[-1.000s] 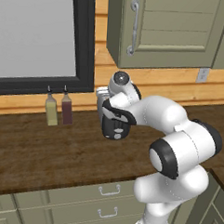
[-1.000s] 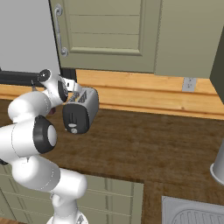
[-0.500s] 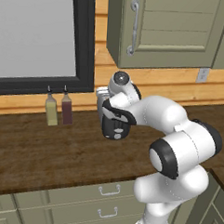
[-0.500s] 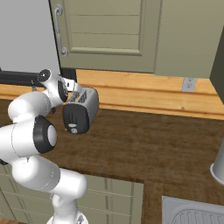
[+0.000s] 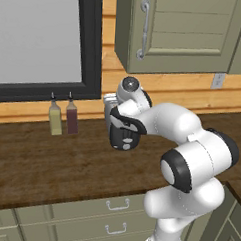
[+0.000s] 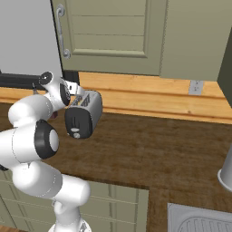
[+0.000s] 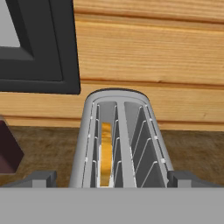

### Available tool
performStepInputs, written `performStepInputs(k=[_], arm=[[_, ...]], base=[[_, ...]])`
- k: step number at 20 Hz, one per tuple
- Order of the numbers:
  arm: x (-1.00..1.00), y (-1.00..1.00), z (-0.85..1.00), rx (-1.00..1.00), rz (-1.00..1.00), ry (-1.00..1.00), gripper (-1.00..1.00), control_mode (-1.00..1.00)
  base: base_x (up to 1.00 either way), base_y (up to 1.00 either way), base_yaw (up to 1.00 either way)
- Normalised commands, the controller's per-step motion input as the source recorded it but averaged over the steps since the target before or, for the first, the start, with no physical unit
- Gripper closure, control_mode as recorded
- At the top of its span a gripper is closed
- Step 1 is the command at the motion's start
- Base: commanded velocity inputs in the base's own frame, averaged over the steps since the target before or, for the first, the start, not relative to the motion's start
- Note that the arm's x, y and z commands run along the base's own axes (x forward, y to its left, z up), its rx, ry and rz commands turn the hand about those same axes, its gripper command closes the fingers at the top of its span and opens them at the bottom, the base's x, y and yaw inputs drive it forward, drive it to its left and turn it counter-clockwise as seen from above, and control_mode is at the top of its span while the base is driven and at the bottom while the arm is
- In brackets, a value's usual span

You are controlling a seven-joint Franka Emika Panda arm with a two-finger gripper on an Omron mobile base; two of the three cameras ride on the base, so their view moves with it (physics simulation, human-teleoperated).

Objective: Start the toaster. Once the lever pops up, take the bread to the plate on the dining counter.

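Above toaster: the toaster (image 6: pixel 84 113) stands under open air, with the gripper (image 7: pixel 112 178) wide apart astride its top; the cabinet (image 6: pixel 108 36) hangs higher up.
Slots: 2; the left one holds the bread (image 7: pixel 105 153), the right one is empty.
Behind: the wooden wall board (image 7: pixel 148 52) and the black window frame (image 7: pixel 39 48) close the back.
Left side: 2 bottles (image 5: pixel 62 117) stand near, by the wall.
Right side: bare worktop (image 6: pixel 163 149) runs open toward the sink (image 6: pixel 199 219).

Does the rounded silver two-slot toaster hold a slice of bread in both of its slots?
No: in the hand view, the rounded silver toaster has the tan bread slice in one slot, and the other slot shows bare wire guides.
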Motion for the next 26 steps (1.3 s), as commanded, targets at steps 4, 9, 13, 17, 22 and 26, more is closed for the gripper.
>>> performStepInputs(k=[4, 9, 13, 17, 22, 26], arm=[[0.0, 0.0, 0.0, 0.0, 0.0, 0.0, -1.0, -1.0], [0.0, 0.0, 0.0, 0.0, 0.0, 0.0, -1.0, -1.0], [0.0, 0.0, 0.0, 0.0, 0.0, 0.0, -1.0, -1.0], [0.0, 0.0, 0.0, 0.0, 0.0, 0.0, -1.0, -1.0], [0.0, 0.0, 0.0, 0.0, 0.0, 0.0, -1.0, -1.0], [0.0, 0.0, 0.0, 0.0, 0.0, 0.0, -1.0, -1.0]], base=[[0.0, 0.0, 0.0], [0.0, 0.0, 0.0], [0.0, 0.0, 0.0], [0.0, 0.0, 0.0], [0.0, 0.0, 0.0], [0.0, 0.0, 0.0]])
